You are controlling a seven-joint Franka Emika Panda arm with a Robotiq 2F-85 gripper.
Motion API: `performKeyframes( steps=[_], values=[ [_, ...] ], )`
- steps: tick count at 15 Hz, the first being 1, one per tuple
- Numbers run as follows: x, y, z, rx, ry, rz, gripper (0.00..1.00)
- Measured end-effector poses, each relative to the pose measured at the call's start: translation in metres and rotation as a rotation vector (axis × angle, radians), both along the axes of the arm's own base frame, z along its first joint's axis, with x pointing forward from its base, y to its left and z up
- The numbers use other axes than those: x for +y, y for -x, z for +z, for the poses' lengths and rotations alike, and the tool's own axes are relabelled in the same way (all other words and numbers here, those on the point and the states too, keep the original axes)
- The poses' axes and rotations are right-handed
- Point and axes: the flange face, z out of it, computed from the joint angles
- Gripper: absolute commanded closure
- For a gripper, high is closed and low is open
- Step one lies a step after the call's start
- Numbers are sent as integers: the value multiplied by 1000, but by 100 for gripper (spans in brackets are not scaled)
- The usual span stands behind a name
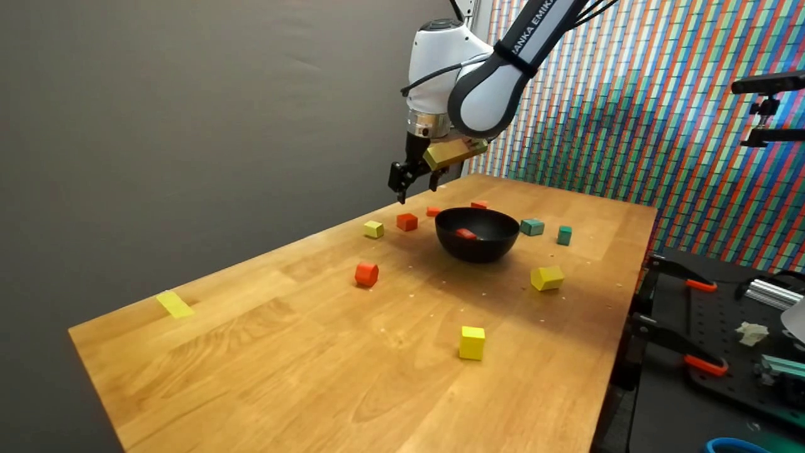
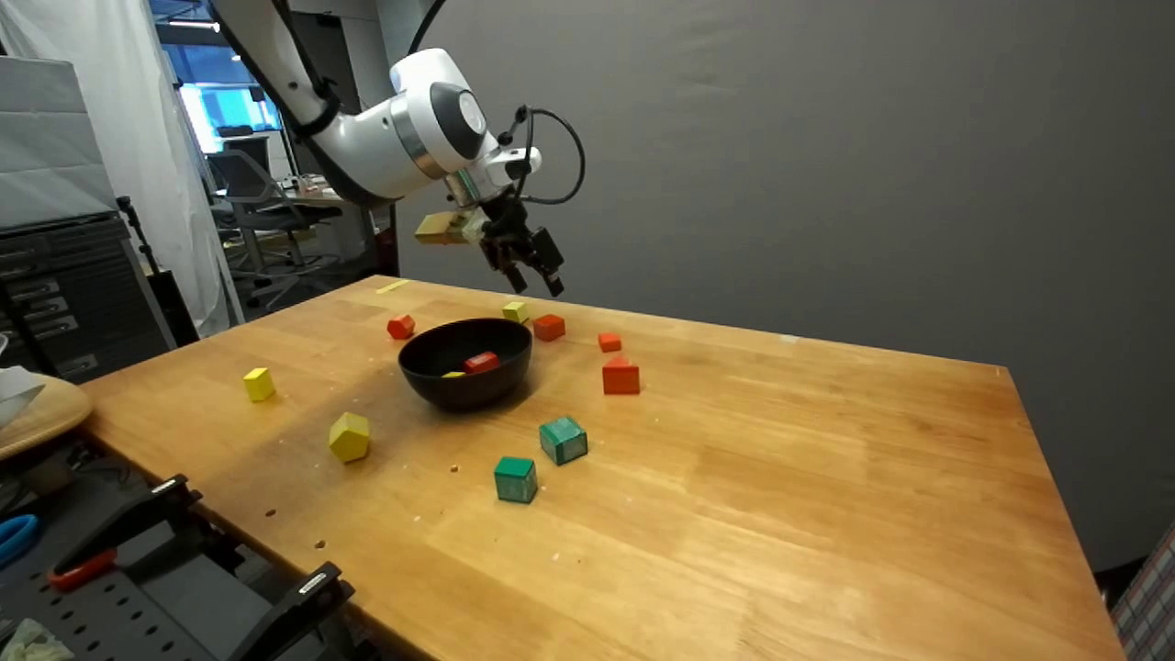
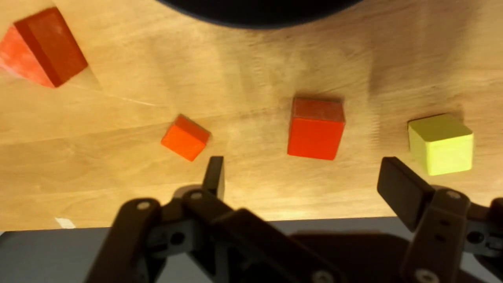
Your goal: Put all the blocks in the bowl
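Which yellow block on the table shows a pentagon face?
The yellow block nearest the green blocks: its front is a pentagon in an exterior view, while the other two yellow blocks on the table look like boxes.

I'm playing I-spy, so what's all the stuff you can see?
Table: 1, brown, middle.
Bowl: 1, black, on table.
Red blocks: 5, reddish, four on table, one showing in bowl.
Yellow blocks: 3, yellow, on table.
Half-hidden bit: 1, yellow, in bowl.
Green blocks: 2, teal, on table.
Flat strip: 1, pale yellow, on table.
Clamps: 2, black with orange, beside table.
Round thing: 1, blue, beside table.
Chair: at least 1, dark, background.
Drawers: several, dark, background.
Curtain: 1, white, background.
Striped backdrop: 1, multicoloured, background.
Plain backdrop: 1, grey, background.
Gripper: 1, black, open, above table.
Robot arm: 1, white and black, above table.
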Motion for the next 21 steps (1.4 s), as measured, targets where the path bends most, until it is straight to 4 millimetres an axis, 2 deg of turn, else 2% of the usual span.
performKeyframes(
  steps=[2, 4, 5, 6, 12, 13, 17, 19, 21],
  values=[
    [-8, -18, -9, 20, -42, 27, 0],
    [-15, -32, -19, 53, -111, 48, 4],
    [-19, -37, -23, 76, -141, 51, 26],
    [-22, -41, -27, 99, -165, 54, 30],
    [-27, -53, -40, 201, -199, 45, 79],
    [-25, -54, -40, 210, -198, 45, 83],
    [-8, -53, -29, 210, -188, 64, 83],
    [2, -50, -8, 191, -171, 76, 83],
    [9, -39, 24, 173, -133, 90, 83]
  ],
)
